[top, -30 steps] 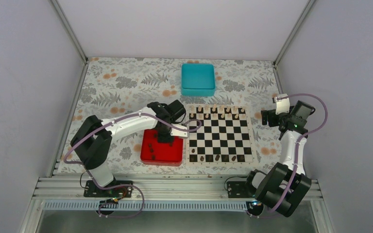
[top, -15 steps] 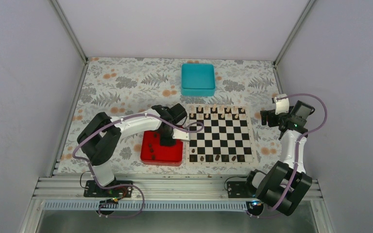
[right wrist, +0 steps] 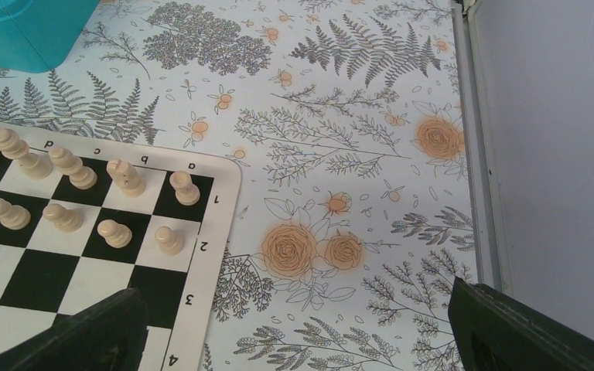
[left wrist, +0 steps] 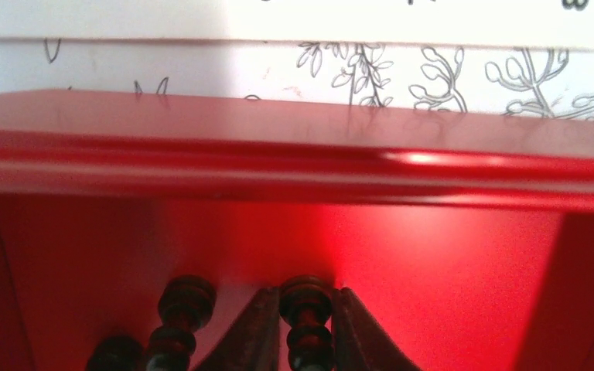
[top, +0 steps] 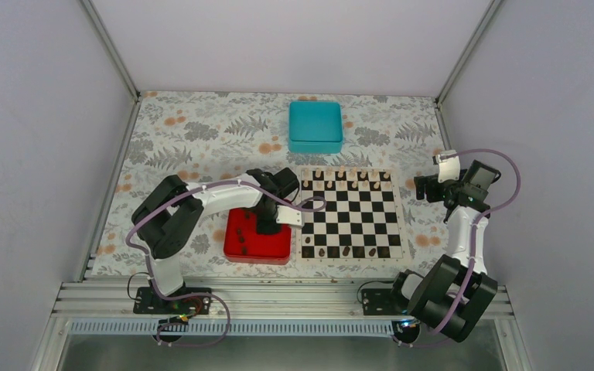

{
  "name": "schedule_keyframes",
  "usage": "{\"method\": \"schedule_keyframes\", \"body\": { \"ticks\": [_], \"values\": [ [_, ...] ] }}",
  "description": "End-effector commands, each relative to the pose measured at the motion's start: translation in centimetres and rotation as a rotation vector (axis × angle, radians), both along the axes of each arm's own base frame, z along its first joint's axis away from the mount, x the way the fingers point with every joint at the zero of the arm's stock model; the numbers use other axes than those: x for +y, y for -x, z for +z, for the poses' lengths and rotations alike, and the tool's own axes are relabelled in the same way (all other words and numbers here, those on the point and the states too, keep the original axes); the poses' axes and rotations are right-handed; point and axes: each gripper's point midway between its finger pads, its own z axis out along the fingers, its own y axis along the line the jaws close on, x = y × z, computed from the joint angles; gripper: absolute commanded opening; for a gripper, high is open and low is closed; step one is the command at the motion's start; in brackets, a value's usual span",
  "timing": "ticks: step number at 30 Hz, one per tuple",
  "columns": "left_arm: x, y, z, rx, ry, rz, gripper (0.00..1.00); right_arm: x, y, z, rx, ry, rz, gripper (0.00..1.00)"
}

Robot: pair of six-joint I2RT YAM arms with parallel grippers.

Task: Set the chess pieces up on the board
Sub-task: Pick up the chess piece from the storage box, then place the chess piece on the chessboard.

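While lowered into red tray (top: 236, 251) at lower centre-left of overhead view: left gripper (top: 267, 224), jaws closed in on one dark chess piece (left wrist: 306, 309), fingers (left wrist: 255, 332) against both sides of its knobbed top. Just left of that in wrist view, second dark piece (left wrist: 182, 305), upright, apart from fingers; third one (left wrist: 112, 352) cut off at bottom edge. Tray rim (left wrist: 294, 158) across middle of that frame, floral table (left wrist: 402, 73) beyond.

Right of tray and just beside it, at centre of overhead view: board (top: 352, 216). Along its bottom row, several chess pieces (top: 346, 251) standing with gaps between. Along top two rows, pale pieces (top: 340, 179), seen close at left of right wrist view (right wrist: 62, 216), near board corner (right wrist: 224, 178).

Teal box (top: 315, 126) above board in upper centre, well apart from it.

Right gripper (top: 429, 187) raised at right of frame, beyond board's upper right corner, jaws spread wide, nothing between them, only floral table below (right wrist: 302, 340).
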Motion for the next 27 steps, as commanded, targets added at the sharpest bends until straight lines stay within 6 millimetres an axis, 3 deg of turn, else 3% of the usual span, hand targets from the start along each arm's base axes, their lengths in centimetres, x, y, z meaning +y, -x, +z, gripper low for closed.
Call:
{"method": "schedule_keyframes", "body": {
  "ticks": [1, 9, 18, 21, 27],
  "values": [
    [-0.8, 0.1, 0.6, 0.012, 0.024, -0.007, 0.13, 0.1, 0.1, 0.3, -0.008, -0.003, 0.018, 1.0],
    [-1.8, 0.5, 3.3, -0.023, 0.032, -0.031, 0.08, 0.2, 0.1, 0.4, -0.009, -0.004, 0.02, 1.0],
    [-5.4, 0.6, 9.2, -0.156, 0.037, -0.123, 0.08, 0.2, 0.1, 0.3, -0.007, -0.007, 0.024, 1.0],
    [-7.0, 1.0, 9.8, -0.164, 0.048, -0.162, 0.08, 0.2, 0.1, 0.4, -0.008, -0.006, 0.025, 1.0],
    [-10.3, 1.7, 8.5, -0.161, 0.054, -0.237, 0.09, 0.3, 0.1, 0.4, -0.005, -0.008, 0.025, 1.0]
  ]
}}
